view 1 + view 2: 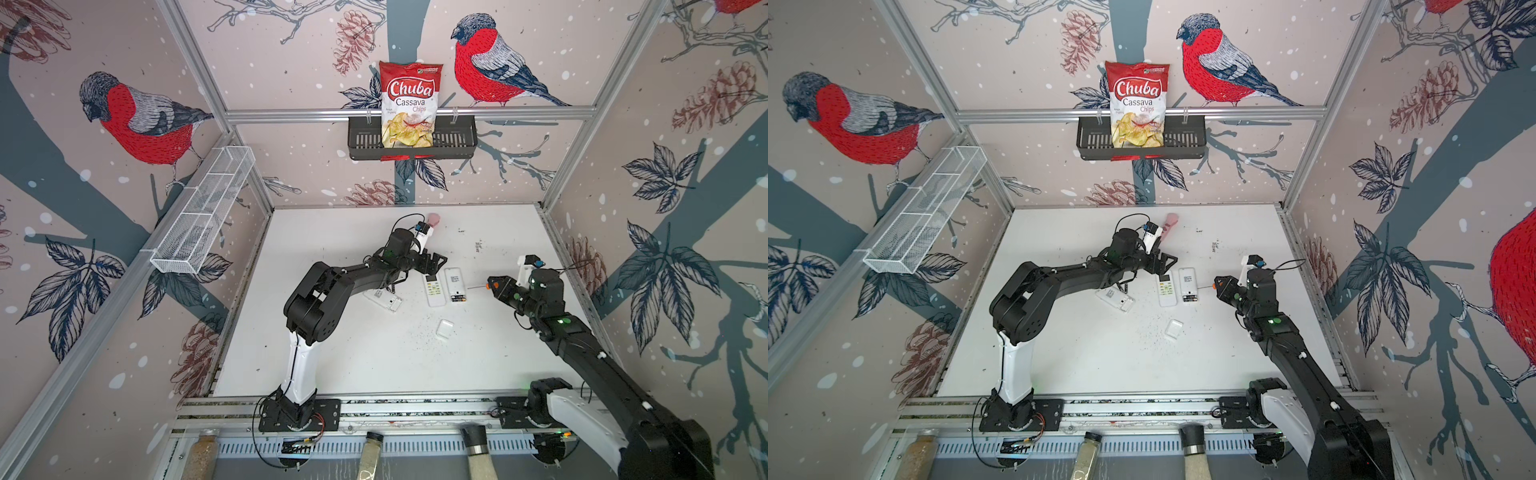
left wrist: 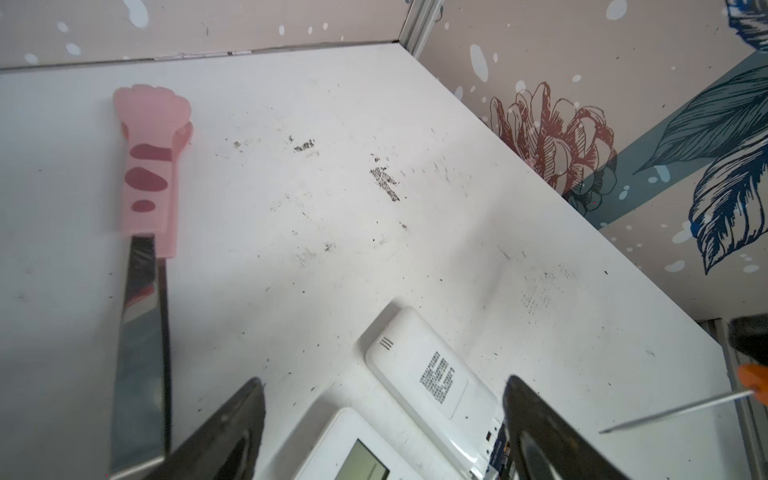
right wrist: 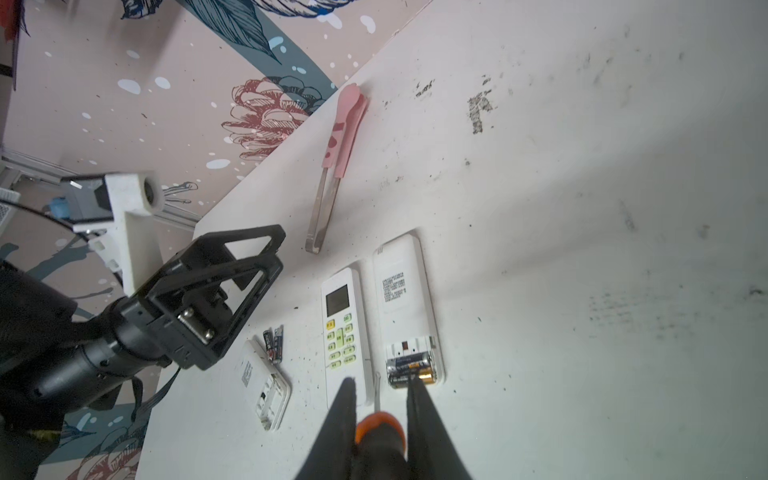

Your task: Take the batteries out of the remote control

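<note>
Three jars (image 1: 370, 453) sit closest to the lens, at 6 o'clock in both top views, just past the bench (image 1: 332, 361) edge. Mid-bench, the left tool (image 1: 435, 266) hangs over the 12 o'clock ends of a face-up remote (image 1: 434, 291) and, right at its 3 o'clock, a back-up remote (image 1: 454, 278). That one's batteries (image 1: 457, 297) show in the open bay at its 6 o'clock end. The right tool (image 1: 493, 285) is at 3 o'clock of that, clamped on a screwdriver (image 1: 487, 286).

Left wrist view: the left tool (image 2: 385, 382) has its jaws spread wide and grips nothing (the remotes just lie under it).

Right wrist view: the right tool (image 3: 381, 384) pinches the screwdriver handle tight. The batteries (image 3: 409, 368) sit in their bay, and two loose batteries (image 3: 274, 343) lie beside a third remote (image 3: 266, 382).
</note>
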Robot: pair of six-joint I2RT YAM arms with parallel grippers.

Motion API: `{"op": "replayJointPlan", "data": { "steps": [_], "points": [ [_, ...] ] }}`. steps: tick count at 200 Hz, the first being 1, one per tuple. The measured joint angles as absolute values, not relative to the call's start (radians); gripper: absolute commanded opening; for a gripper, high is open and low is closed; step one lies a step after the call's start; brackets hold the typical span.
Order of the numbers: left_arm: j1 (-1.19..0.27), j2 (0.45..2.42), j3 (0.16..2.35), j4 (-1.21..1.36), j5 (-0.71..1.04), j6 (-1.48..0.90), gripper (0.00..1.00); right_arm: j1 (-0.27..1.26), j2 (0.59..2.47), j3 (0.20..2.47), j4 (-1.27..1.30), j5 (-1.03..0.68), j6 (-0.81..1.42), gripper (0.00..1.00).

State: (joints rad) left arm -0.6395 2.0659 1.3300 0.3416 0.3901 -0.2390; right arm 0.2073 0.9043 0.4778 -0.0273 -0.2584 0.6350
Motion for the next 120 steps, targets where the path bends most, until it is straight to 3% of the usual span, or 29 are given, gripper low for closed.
{"op": "replayJointPlan", "data": {
  "steps": [120],
  "points": [
    [-0.717,2.173,1.459,0.075,0.219,-0.149,0.94,0.353,0.948,0.427,0.008,-0.138,0.657,0.0]
  ]
}}
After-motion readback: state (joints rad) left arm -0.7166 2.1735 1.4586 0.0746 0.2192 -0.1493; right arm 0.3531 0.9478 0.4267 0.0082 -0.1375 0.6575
